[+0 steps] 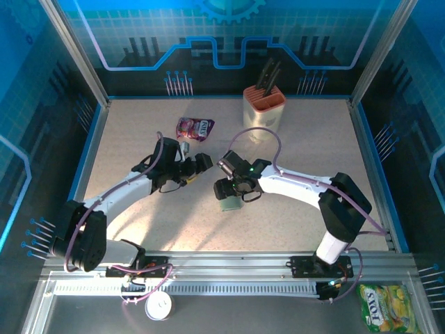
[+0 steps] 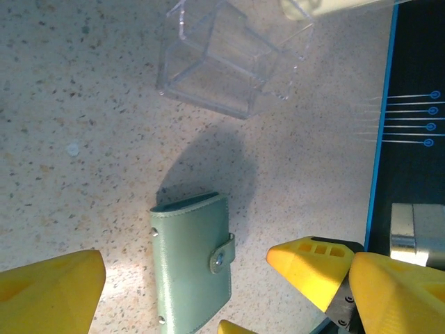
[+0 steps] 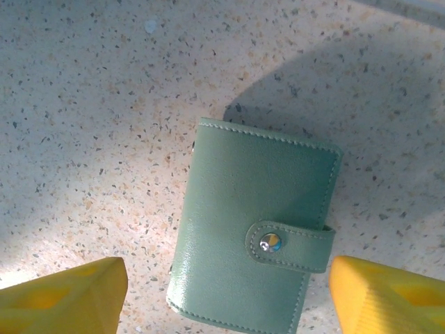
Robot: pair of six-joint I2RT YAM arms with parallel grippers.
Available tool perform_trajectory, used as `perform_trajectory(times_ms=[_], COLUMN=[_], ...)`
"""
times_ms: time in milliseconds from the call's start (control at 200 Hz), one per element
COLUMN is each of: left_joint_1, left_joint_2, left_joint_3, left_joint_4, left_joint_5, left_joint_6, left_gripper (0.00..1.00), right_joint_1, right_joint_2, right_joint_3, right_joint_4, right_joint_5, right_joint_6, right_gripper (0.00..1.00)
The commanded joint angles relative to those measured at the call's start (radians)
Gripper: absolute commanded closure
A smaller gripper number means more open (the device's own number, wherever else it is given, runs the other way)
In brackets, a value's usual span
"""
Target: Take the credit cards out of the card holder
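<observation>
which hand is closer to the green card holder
Right. The right hand hangs directly over the card holder, open and straddling it. The left hand sits off to its left, farther from the bases.

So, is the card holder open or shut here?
Shut: the card holder lies folded flat on the table, its tab snapped down across the front edge.

Two arms: left arm (image 1: pixel 122 189), right arm (image 1: pixel 295 184). White link shells, black joint housings, black bases. Purple-grey cables (image 1: pixel 259 132) looped along each arm. Green indicator light (image 1: pixel 251 168) on the right wrist. Wedge-shaped matte yellow fingers (image 3: pixel 66 299). Dark bracket with small screws (image 2: pixel 343 306).
</observation>
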Motion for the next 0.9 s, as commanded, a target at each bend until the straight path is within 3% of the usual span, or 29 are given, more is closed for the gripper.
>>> perform_trajectory(times_ms=[0,180,315,530,895], left_joint_1=[-0.008,-0.008,-0.008,-0.008,-0.008], left_joint_2=[-0.032,-0.042,-0.056,-0.082,-0.082], left_joint_3=[-0.036,-0.078,-0.127,-0.162,-0.166], left_joint_4=[0.012,0.062,0.116,0.132,0.137], left_joint_5=[-0.024,-0.031,-0.036,-0.037,-0.037], left_joint_6=[-0.03,-0.064,-0.098,-0.109,-0.089], left_gripper=[0.1,0.2,0.35,0.52,0.54], right_joint_1=[-0.007,-0.015,-0.028,-0.031,-0.049], right_joint_2=[0.031,0.053,0.086,0.135,0.198], right_joint_3=[-0.004,0.001,0.023,0.101,0.172], right_joint_4=[-0.026,-0.071,-0.095,-0.168,-0.227], right_joint_5=[-0.041,-0.026,-0.04,-0.002,0.032], right_joint_6=[0.04,0.022,0.004,-0.048,-0.136], right_gripper=[0.28,0.4,0.52,0.58,0.63])
